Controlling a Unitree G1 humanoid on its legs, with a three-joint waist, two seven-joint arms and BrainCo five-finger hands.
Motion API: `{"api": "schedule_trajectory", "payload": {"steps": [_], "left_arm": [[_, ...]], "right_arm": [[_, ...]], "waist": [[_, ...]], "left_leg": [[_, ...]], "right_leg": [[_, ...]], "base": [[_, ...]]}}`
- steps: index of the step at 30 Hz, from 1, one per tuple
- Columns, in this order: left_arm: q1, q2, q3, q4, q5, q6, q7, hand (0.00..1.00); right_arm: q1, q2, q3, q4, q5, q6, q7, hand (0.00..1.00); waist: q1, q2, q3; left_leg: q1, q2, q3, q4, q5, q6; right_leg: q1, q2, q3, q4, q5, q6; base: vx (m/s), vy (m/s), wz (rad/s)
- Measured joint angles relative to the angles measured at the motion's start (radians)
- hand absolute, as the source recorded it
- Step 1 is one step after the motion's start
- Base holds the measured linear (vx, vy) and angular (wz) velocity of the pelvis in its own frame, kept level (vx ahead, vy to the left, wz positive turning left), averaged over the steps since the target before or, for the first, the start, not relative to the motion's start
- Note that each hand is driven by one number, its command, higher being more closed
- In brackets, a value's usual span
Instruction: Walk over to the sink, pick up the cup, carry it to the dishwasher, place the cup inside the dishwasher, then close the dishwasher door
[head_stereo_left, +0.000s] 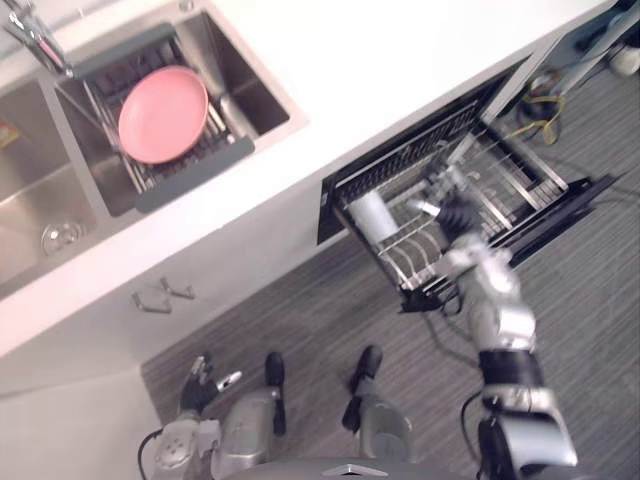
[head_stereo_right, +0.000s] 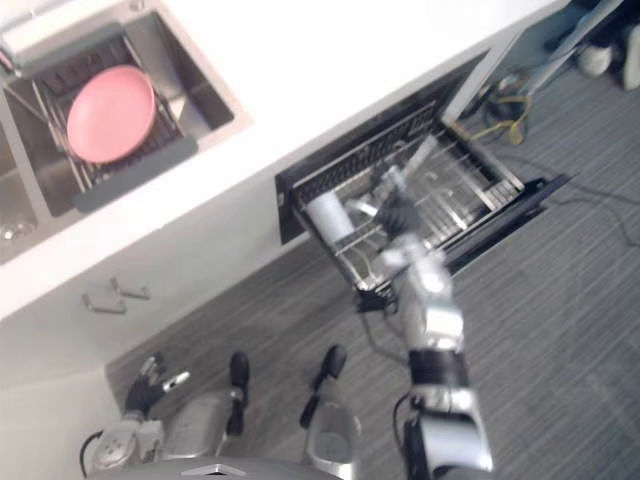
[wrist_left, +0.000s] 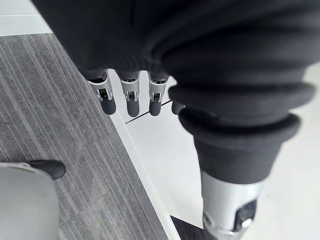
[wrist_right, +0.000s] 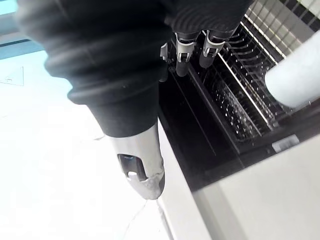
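Note:
The white cup (head_stereo_left: 372, 215) lies in the back left corner of the pulled-out dishwasher rack (head_stereo_left: 500, 175), and its side also shows in the right wrist view (wrist_right: 295, 75). My right hand (head_stereo_left: 455, 208) hovers over the rack just right of the cup, apart from it. Its fingers (wrist_right: 182, 55) are straight and hold nothing. The dishwasher door (head_stereo_left: 565, 205) hangs open beneath the rack. My left hand (head_stereo_left: 200, 383) hangs low at my side above the grey floor, with its fingers (wrist_left: 131, 100) relaxed and empty.
A pink plate (head_stereo_left: 163, 113) rests in a drying rack across the steel sink (head_stereo_left: 250, 95), with the faucet (head_stereo_left: 35, 38) at the far left. The white countertop (head_stereo_left: 400, 70) runs above the dishwasher. A cabinet handle (head_stereo_left: 160, 297) sits below the sink. A yellow cable (head_stereo_left: 535, 125) lies on the floor.

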Motion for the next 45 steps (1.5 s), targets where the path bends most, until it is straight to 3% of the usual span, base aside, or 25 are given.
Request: {"api": "schedule_trajectory", "payload": {"steps": [3, 6, 8, 9, 10, 11, 13, 15, 17, 18, 19, 21, 22, 23, 25, 29, 30, 34, 35, 40, 45], "left_arm": [[0.073, -0.021, 0.052, 0.052, -0.015, 0.014, 0.012, 0.0], [0.124, -0.058, 0.132, 0.103, -0.049, 0.032, 0.006, 0.0], [0.129, -0.066, 0.166, 0.115, -0.042, 0.04, -0.011, 0.0], [0.133, -0.074, 0.174, 0.115, -0.028, 0.042, -0.013, 0.0], [0.141, -0.09, 0.192, 0.111, 0.005, 0.041, -0.015, 0.0], [0.154, -0.089, 0.212, 0.112, 0.03, 0.042, -0.011, 0.0], [0.158, -0.093, 0.215, 0.116, 0.05, 0.045, -0.009, 0.0], [0.15, -0.093, 0.207, 0.134, 0.086, 0.048, -0.001, 0.0], [0.139, -0.084, 0.189, 0.134, 0.118, 0.053, 0.005, 0.0], [0.118, -0.06, 0.157, 0.132, 0.127, 0.057, 0.013, 0.0], [0.086, -0.036, 0.127, 0.13, 0.127, 0.061, 0.02, 0.0], [0.044, -0.013, 0.103, 0.128, 0.139, 0.062, 0.02, 0.0], [0.026, 0.0, 0.098, 0.127, 0.162, 0.062, 0.02, 0.0], [0.022, 0.005, 0.097, 0.126, 0.168, 0.062, 0.019, 0.0], [0.022, 0.016, 0.097, 0.14, 0.185, 0.069, 0.019, 0.0], [0.065, -0.027, 0.075, 0.137, 0.212, 0.072, 0.003, 0.0], [0.068, -0.027, 0.075, 0.138, 0.214, 0.072, -0.003, 0.0], [0.07, -0.016, 0.077, 0.137, 0.233, 0.064, -0.011, 0.0], [0.071, 0.006, 0.076, 0.139, 0.232, 0.06, -0.002, 0.0], [0.072, 0.006, 0.076, 0.143, 0.23, 0.061, -0.002, 0.0], [0.055, 0.005, 0.102, 0.18, 0.126, 0.138, -0.066, 0.0]], "right_arm": [[0.087, 0.06, 0.04, -0.059, -0.003, -0.053, 0.041, 0.0], [0.106, 0.079, 0.034, -0.112, -0.005, -0.137, 0.067, 0.0], [0.129, 0.073, -0.028, -0.159, -0.011, -0.174, 0.051, 0.0], [0.135, 0.056, -0.065, -0.176, -0.011, -0.192, 0.04, 0.0], [0.124, 0.032, -0.101, -0.18, -0.008, -0.214, 0.012, 0.0], [0.11, 0.028, -0.111, -0.184, 0.016, -0.231, 0.001, 0.0], [0.095, 0.032, -0.11, -0.197, 0.043, -0.241, -0.003, 0.0], [0.113, 0.041, -0.114, -0.229, 0.086, -0.25, -0.033, 0.0], [0.143, 0.066, -0.122, -0.248, 0.113, -0.265, -0.067, 0.0], [0.175, 0.085, -0.133, -0.277, 0.118, -0.268, -0.079, 0.0], [0.208, 0.105, -0.153, -0.316, 0.114, -0.268, -0.102, 0.0], [0.245, 0.11, -0.175, -0.377, 0.105, -0.269, -0.138, 0.0], [0.249, 0.109, -0.191, -0.408, 0.103, -0.27, -0.156, 0.0], [0.249, 0.106, -0.195, -0.421, 0.103, -0.274, -0.166, 0.0], [0.248, 0.082, -0.198, -0.43, 0.103, -0.291, -0.181, 0.0], [0.226, 0.049, -0.194, -0.429, 0.105, -0.283, -0.185, 0.0], [0.225, 0.049, -0.191, -0.428, 0.107, -0.278, -0.181, 0.0], [0.222, 0.05, -0.179, -0.412, 0.119, -0.255, -0.117, 0.0], [0.245, 0.062, -0.138, -0.362, 0.118, -0.253, -0.06, 0.0], [0.245, 0.062, -0.14, -0.362, 0.118, -0.253, -0.06, 0.0], [0.245, 0.062, -0.16, -0.362, 0.118, -0.233, -0.063, 0.0]], "waist": [[0.006, -0.002, -0.046], [0.023, -0.006, -0.068], [0.007, -0.01, -0.079], [-0.004, -0.008, -0.091], [0.011, -0.013, -0.099], [0.021, -0.027, -0.111], [0.024, -0.032, -0.116], [0.012, -0.013, -0.125], [-0.007, -0.01, -0.129], [-0.031, -0.012, -0.131], [-0.064, -0.01, -0.131], [-0.09, -0.03, -0.144], [-0.097, -0.044, -0.152], [-0.097, -0.05, -0.156], [-0.091, -0.076, -0.192], [-0.062, 0.001, -0.217], [-0.063, 0.004, -0.219], [-0.061, -0.008, -0.23], [-0.063, -0.042, -0.262], [-0.062, -0.042, -0.273], [-0.068, -0.046, -0.285]], "left_leg": [[0.025, 0.01, -0.019, -0.003, -0.011, -0.008], [0.038, 0.023, -0.018, -0.007, -0.021, -0.004], [0.046, 0.089, 0.188, 0.025, -0.034, 0.011], [0.055, 0.112, 0.261, 0.036, -0.009, -0.006], [0.072, 0.088, 0.248, 0.017, 0.01, -0.024], [0.088, 0.052, 0.232, -0.008, 0.014, -0.011], [0.11, 0.029, 0.235, -0.025, 0.006, 0.006], [0.129, 0.025, 0.236, -0.049, -0.009, 0.024], [0.154, 0.024, 0.227, -0.068, -0.016, 0.035], [0.158, 0.028, 0.177, -0.069, -0.017, 0.046], [0.156, 0.028, 0.108, -0.07, -0.011, 0.049], [0.153, 0.024, 0.033, -0.073, -0.008, 0.042], [0.15, 0.014, -0.008, -0.076, -0.004, 0.034], [0.146, 0.007, -0.019, -0.079, 0.0, 0.03], [0.156, -0.026, -0.067, -0.097, 0.012, 0.014], [0.177, 0.011, -0.07, -0.155, 0.026, -0.01], [0.184, 0.015, -0.069, -0.159, 0.026, -0.013], [0.193, 0.026, -0.063, -0.159, 0.015, -0.024], [0.183, 0.026, -0.014, -0.166, 0.032, -0.028], [0.175, 0.026, -0.016, -0.167, 0.033, -0.028], [0.164, 0.032, 0.014, -0.167, 0.034, -0.031]], "right_leg": [[0.036, 0.009, -0.021, 0.0, -0.02, 0.003], [0.105, 0.004, -0.107, 0.002, -0.043, 0.008], [0.175, -0.017, -0.225, 0.006, -0.057, 0.025], [0.207, -0.025, -0.275, 0.007, -0.059, 0.039], [0.23, -0.041, -0.308, 0.007, -0.053, 0.049], [0.245, -0.069, -0.316, 0.007, -0.045, 0.061], [0.249, -0.102, -0.309, 0.041, -0.042, 0.068], [0.2, -0.147, -0.277, 0.178, -0.047, 0.055], [0.11, -0.199, -0.171, 0.387, -0.06, -0.01], [0.048, -0.187, -0.029, 0.509, -0.133, 0.0], [0.03, -0.128, 0.076, 0.538, -0.226, 0.027], [0.031, -0.043, 0.16, 0.451, -0.303, 0.03], [0.031, -0.006, 0.177, 0.38, -0.306, 0.024], [0.029, 0.006, 0.189, 0.347, -0.297, 0.016], [0.029, 0.008, 0.206, 0.279, -0.217, 0.014], [0.101, 0.063, 0.185, 0.134, -0.178, 0.004], [0.11, 0.068, 0.183, 0.123, -0.176, 0.002], [0.13, 0.082, 0.183, 0.094, -0.173, -0.002], [0.161, 0.078, 0.158, 0.022, -0.131, 0.013], [0.156, 0.078, 0.157, 0.018, -0.127, 0.01], [0.156, 0.071, 0.137, 0.018, -0.127, 0.01]], "base": [[0.11, -0.035, 0.18], [0.05, -0.017, 0.74], [0.07, 0.034, 1.51], [0.12, 0.119, 1.67], [0.08, 0.196, 1.23], [0.04, 0.205, 0.61], [0.04, 0.244, 0.09], [0.05, 0.263, -0.11], [0.05, 0.204, 0.02], [0.08, 0.093, 0.74], [0.08, 0.048, 1.0], [0.08, -0.021, 1.23], [0.08, -0.043, 1.14], [0.07, -0.074, 0.92], [0.16, -0.153, 0.77], [0.18, -0.083, 0.16], [0.12, -0.069, 0.06], [0.03, -0.037, -0.03], [0.0, 0.0, 0.0], [0.0, 0.0, 0.0], [-0.01, 0.001, 0.12]]}}
